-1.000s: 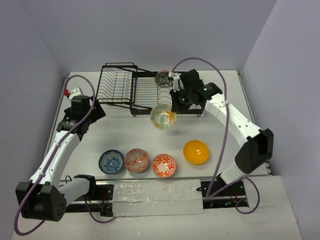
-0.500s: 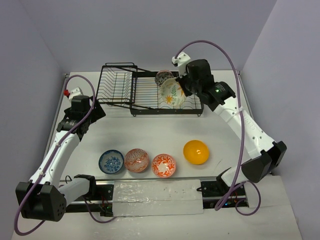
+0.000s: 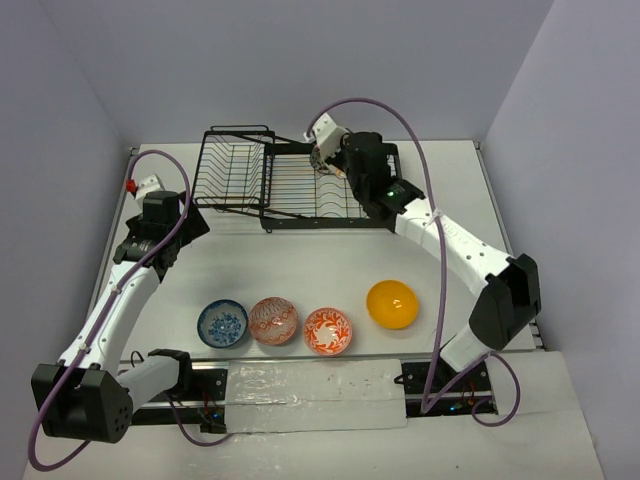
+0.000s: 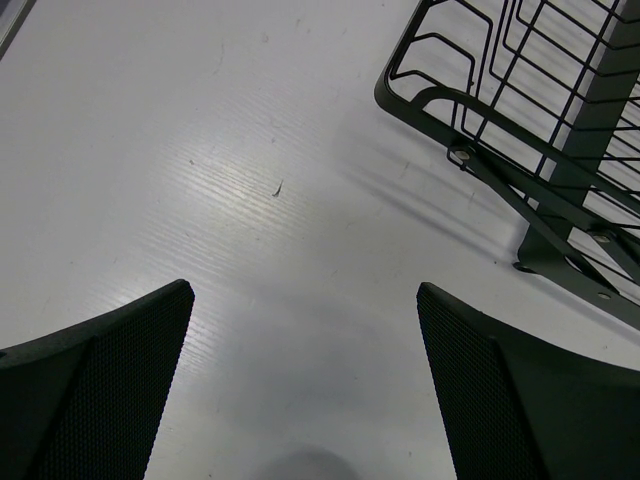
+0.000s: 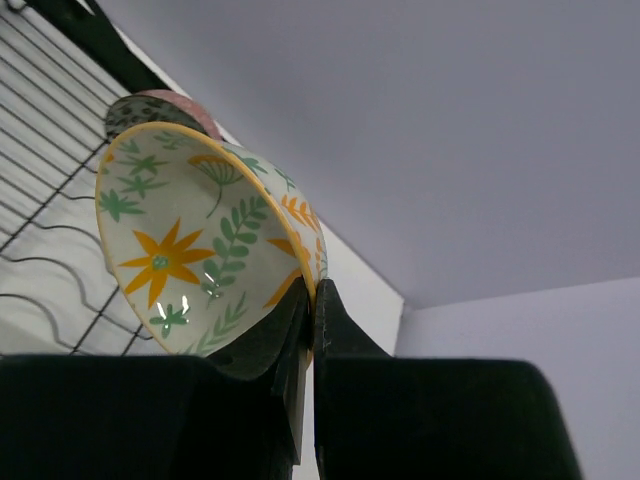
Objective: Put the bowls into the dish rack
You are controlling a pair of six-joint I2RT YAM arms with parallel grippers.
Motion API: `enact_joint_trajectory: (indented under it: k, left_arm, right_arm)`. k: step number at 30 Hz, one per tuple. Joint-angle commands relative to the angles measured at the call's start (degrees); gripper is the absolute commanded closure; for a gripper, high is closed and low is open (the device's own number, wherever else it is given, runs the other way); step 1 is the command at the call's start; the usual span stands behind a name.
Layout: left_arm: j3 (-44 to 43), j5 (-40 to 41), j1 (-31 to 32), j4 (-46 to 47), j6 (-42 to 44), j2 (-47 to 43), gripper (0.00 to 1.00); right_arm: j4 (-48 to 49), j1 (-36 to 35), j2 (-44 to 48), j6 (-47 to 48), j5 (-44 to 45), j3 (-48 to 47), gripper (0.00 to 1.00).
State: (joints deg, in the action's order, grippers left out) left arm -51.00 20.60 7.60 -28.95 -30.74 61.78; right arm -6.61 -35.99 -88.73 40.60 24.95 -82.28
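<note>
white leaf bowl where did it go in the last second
The right gripper carried the white leaf bowl from above the table in front of the dish rack back over it, beside the grey bowl already there, still pinching its rim. The left gripper stayed open near the rack; the blue bowl, pink-red bowl, orange-red bowl and yellow bowl did not move.

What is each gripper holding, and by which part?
Right gripper pinches the white leaf-patterned bowl by its rim; left gripper is open and empty.

The white table (image 3: 300,255) bears the dish rack (image 3: 292,190), blue bowl (image 3: 222,323), pink bowl (image 3: 273,320), orange-red bowl (image 3: 328,330) and yellow bowl (image 3: 392,304).
</note>
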Motion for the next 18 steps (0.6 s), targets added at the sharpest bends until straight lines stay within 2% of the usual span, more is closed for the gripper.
enact_joint_trajectory:
  k: [1, 4, 7, 8, 18]
  left_arm:
    - [-0.2, 1.3, 0.1, 0.4, -0.4, -0.3, 0.01]
    - [-0.2, 1.6, 0.1, 0.3, -0.4, -0.8, 0.01]
    - [-0.2, 2.0, 0.1, 0.2, -0.5, -0.9, 0.01]
    - [-0.2, 2.2, 0.1, 0.1, -0.5, -0.9, 0.01]
    - [-0.2, 2.5, 0.1, 0.2, -0.5, -2.1, 0.01]
  right_arm:
    - [20.3, -1.4, -0.9, 11.4, 6.8, 2.6, 1.00]
    - [33.7, -1.4, -1.9, 16.0, 6.5, 8.3, 1.00]
    - [38.6, -1.4, -4.0, 20.6, 5.5, 11.1, 1.00]
    - [43.0, -1.4, -4.6, 22.7, 4.9, 11.9, 1.00]
    - [64.8, -0.3, -14.1, 27.2, -0.3, 17.7, 1.00]
